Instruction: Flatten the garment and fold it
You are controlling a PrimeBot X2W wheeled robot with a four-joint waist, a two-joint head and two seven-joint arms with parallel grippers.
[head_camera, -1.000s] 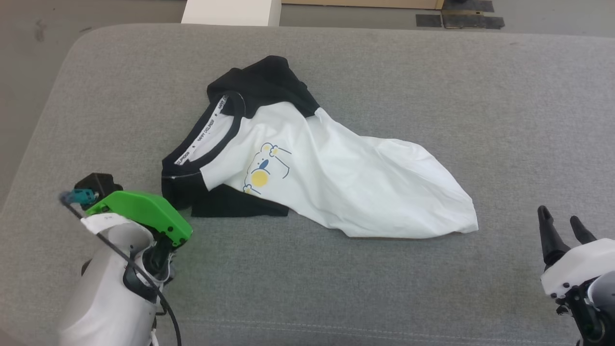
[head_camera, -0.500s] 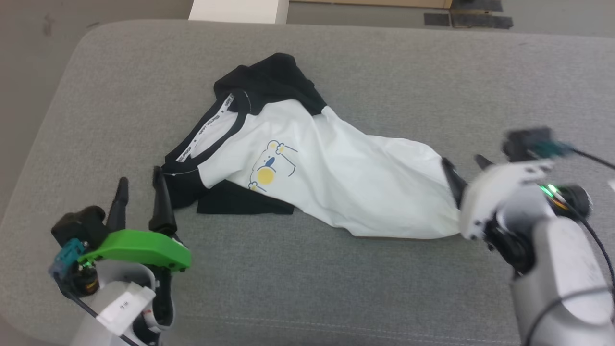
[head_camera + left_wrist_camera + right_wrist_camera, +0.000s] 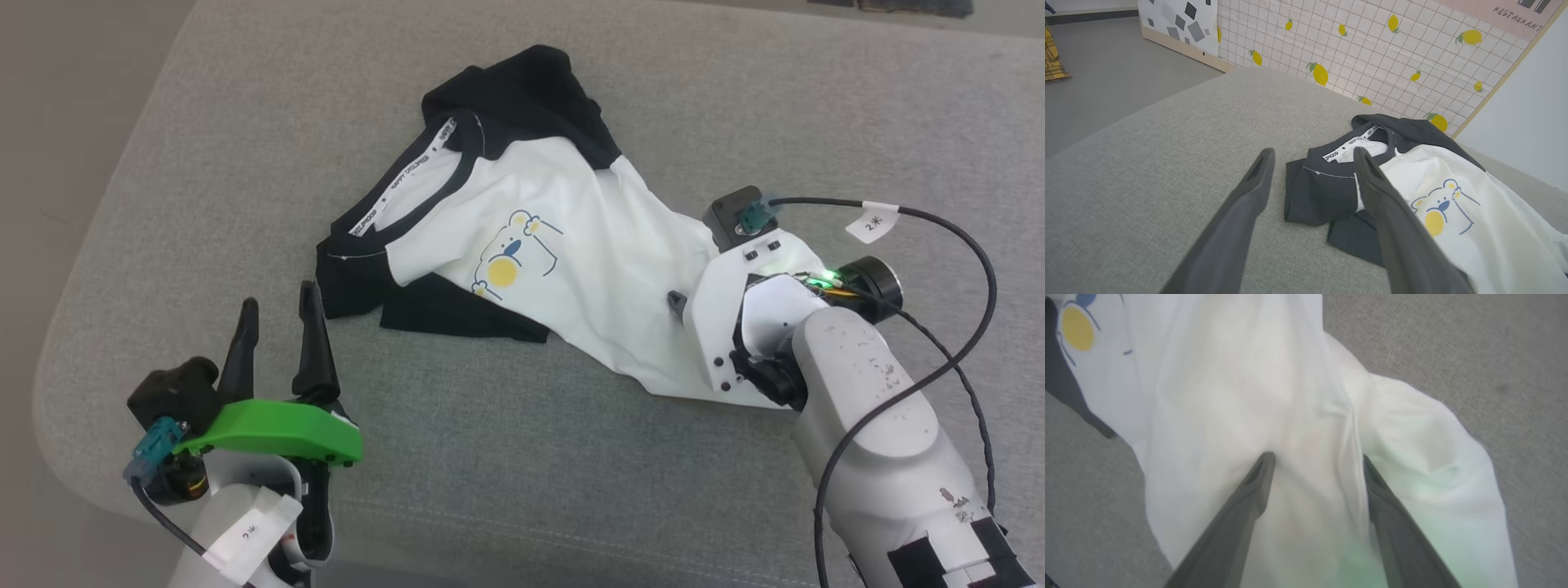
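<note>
The garment point(image 3: 588, 269) lies crumpled on a grey cushion point(image 3: 571, 474), a white T-shirt with black sleeves and collar and a bear print with a yellow circle point(image 3: 502, 272). My left gripper point(image 3: 277, 298) stands open just short of the near black sleeve point(image 3: 351, 286), touching nothing. In the left wrist view its fingers point(image 3: 1249, 192) frame that sleeve point(image 3: 1318, 196). My right gripper point(image 3: 1316, 457) is open, its fingers pressing down on the white body cloth point(image 3: 1229, 396) near the hem, with a ridge of fabric between them. The right wrist point(image 3: 735, 318) hides most of those fingers in the head view.
The cushion's rounded left edge point(image 3: 106, 245) drops to the floor point(image 3: 49, 122). A black cable point(image 3: 971, 245) loops from the right wrist. In the left wrist view a lemon-patterned tiled wall panel point(image 3: 1372, 49) stands behind the cushion.
The head camera has shifted. My right arm came in from the lower right onto the garment's hem end. My left gripper turned its fingers toward the black sleeve and opened.
</note>
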